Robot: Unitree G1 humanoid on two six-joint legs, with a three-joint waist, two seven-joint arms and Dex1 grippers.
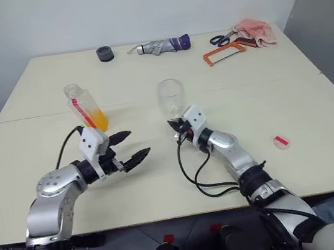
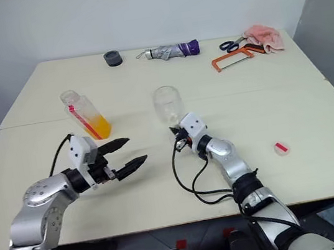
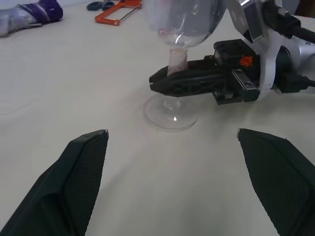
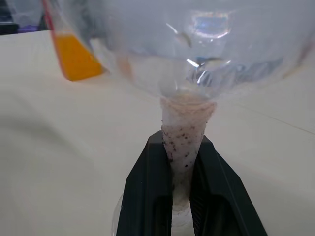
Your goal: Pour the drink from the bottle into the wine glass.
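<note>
While the right tool [image 4: 181, 196] is clamped on the stem of the wine glass [image 1: 171, 97], the glass is held upright near the middle of the frame, its foot just above the tabletop [image 1: 314, 103] and its bowl looking empty. The left tool [image 1: 131, 148] hovers at the lower left with its two black fingers wide apart, holding nothing. The bottle [image 1: 86, 107] stands uncapped at the centre left, just above that tool, with the drink [image 1: 97, 119] filling its lower part. A small pink-red cap [image 1: 281, 141] lies well apart at the right. Along the upper edge lie a dark tape roll [image 1: 105, 53], a folded umbrella [image 1: 160, 46], scissors [image 1: 222, 39], an orange hacksaw [image 1: 226, 52] and a pink cloth [image 1: 256, 30]
</note>
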